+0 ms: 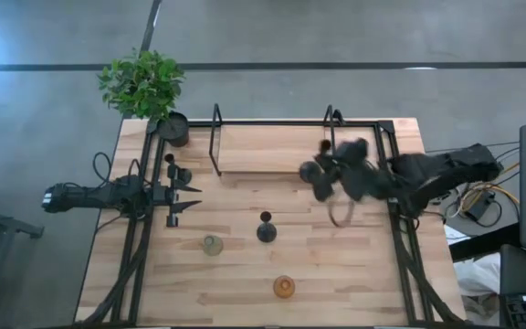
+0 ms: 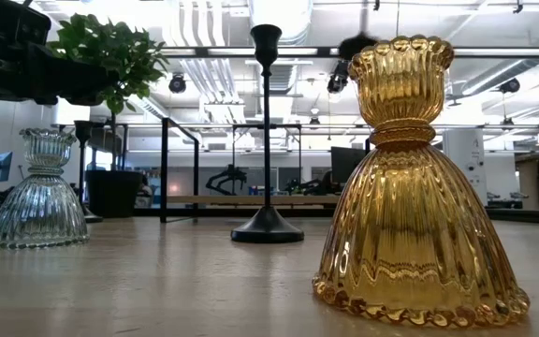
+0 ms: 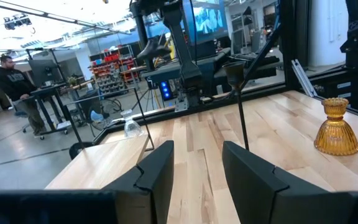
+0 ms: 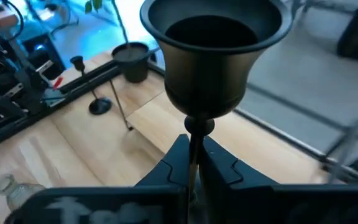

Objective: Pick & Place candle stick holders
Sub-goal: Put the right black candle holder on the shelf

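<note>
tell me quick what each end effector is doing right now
Left end effector: open, holding nothing.
Right end effector: shut on the thin stem of a black candle stick holder.

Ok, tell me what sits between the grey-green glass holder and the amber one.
Nothing: in the high view only bare wood lies between the grey-green glass holder and the amber holder.

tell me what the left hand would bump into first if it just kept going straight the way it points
Probably the black candle stick holder: its thin stem stands just ahead of the open left hand, a little off the gap's centre. The amber glass holder sits well to the side. Depth is unclear, so the fingers might narrowly pass it.
</note>
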Tool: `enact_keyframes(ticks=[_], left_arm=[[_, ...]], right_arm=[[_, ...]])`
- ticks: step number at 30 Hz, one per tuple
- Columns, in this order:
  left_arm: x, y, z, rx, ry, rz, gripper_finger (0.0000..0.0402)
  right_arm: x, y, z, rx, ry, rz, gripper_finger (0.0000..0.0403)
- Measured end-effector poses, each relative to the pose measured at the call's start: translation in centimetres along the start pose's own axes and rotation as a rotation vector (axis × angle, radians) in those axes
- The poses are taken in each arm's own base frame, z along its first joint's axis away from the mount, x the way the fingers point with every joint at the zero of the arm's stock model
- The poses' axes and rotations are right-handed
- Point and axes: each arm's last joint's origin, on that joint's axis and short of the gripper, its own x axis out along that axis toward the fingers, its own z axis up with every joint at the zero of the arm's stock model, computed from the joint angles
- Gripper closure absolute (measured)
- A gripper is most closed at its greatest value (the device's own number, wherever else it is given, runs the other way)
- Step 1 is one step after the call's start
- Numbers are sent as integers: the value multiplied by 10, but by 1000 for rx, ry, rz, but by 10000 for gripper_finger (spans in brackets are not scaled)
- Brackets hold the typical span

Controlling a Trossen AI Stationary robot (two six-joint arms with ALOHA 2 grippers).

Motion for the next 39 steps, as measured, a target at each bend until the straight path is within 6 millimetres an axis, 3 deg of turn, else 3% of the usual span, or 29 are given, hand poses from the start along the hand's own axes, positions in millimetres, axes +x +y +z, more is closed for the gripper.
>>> enact_keyframes(ticks=[7,19,30,39], left_arm=[[0,0,0,0,0,0,258],[0,0,0,0,-1,1,258],[0,0,0,0,0,1,258],[0,0,0,0,0,1,258]], right_arm=[[73,-1,7,-15,84,-15,391],[153,-32,44,-50,57,-26,392],[184,-75,50,19,57,-218,392],[200,-89,40,23,76,-347,392]])
